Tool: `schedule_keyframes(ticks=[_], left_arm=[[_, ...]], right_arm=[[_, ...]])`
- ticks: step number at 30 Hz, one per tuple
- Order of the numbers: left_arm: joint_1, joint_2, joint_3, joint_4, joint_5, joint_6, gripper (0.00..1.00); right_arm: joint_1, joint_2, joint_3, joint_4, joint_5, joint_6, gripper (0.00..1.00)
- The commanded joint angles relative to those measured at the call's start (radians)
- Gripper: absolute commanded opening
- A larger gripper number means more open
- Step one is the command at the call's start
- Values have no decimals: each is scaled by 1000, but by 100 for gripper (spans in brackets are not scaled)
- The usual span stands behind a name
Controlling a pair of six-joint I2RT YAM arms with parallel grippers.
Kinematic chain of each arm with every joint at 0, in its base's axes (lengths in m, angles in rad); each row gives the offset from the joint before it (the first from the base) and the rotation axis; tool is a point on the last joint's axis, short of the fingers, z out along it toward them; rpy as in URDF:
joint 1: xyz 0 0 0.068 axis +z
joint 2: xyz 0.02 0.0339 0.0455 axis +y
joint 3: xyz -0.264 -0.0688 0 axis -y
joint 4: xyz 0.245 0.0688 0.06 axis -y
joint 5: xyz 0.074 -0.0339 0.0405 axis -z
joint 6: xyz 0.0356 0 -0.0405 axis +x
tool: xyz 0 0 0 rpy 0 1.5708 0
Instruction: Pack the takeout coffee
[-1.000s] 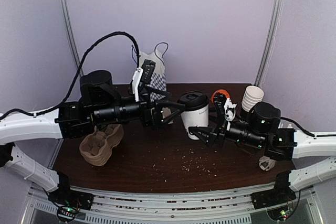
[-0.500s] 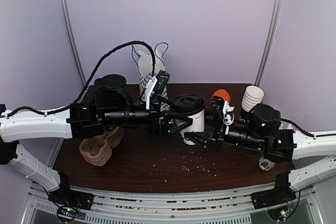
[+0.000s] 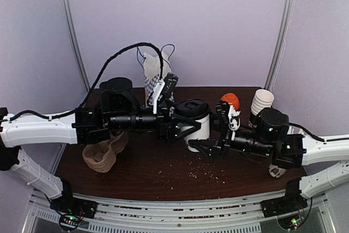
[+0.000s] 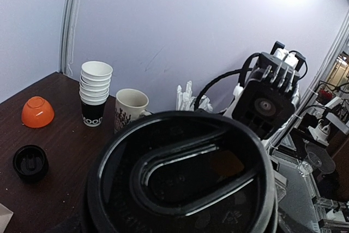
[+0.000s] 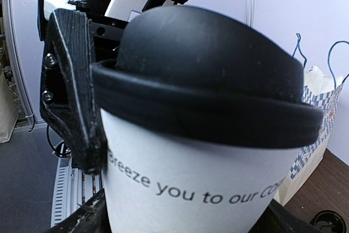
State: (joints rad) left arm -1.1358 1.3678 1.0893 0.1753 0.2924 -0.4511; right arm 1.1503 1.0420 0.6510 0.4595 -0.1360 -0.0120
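White paper cup, black lid: the takeout coffee (image 3: 197, 130) is over mid-worktop (image 3: 163, 170), upright, between my two arms. Its base hangs well clear of the wood.

Right gripper (image 3: 206, 147): low on the cup, at its base, reaching in from the right. In the right wrist view the cup wall fills the frame, with my fingers at both lower corners, one on either side. It's opening, letting go of the cup. The print on the wall reads "Breeze you to our Co…".

Left gripper (image 3: 188, 125): high on the cup's left side, just under the rim of the lid (image 4: 182, 181). The right wrist view shows one left finger (image 5: 71, 96) flat against the wall below that rim. The other finger is hidden behind the cup. The jaws are spread wide, but I can't tell whether they squeeze or just sit alongside. The left wrist camera looks almost straight down on the lid, and my own fingers aren't in that frame.

Around it:
- Blue-checked paper bag (image 3: 158, 77) upright at the back edge, behind my left wrist.
- Brown moulded cup carrier (image 3: 103, 151) at the left, partly under my left forearm.
- Orange bowl (image 3: 230, 100) rim down, behind the right gripper.
- Stack of paper cups (image 3: 262, 102) to the right of the bowl, with a mug (image 4: 130, 107) just beside the stack.
- Small black cap (image 4: 30, 162) near the bowl.
- Crumbs scattered across the front of the worktop.
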Motion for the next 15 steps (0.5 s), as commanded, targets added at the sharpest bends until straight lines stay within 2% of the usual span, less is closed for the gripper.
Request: schedule_keyframes(ticks=[1, 4, 15], left_arm=[[2, -1, -17, 94, 3, 19, 81], [1, -16, -44, 111, -42, 32, 81], [2, -34, -169, 178, -227, 124, 83]], right_arm=[[10, -3, 34, -35, -22, 12, 88], [10, -12, 35, -88, -10, 28, 99], [8, -131, -44, -270, 67, 143, 100]])
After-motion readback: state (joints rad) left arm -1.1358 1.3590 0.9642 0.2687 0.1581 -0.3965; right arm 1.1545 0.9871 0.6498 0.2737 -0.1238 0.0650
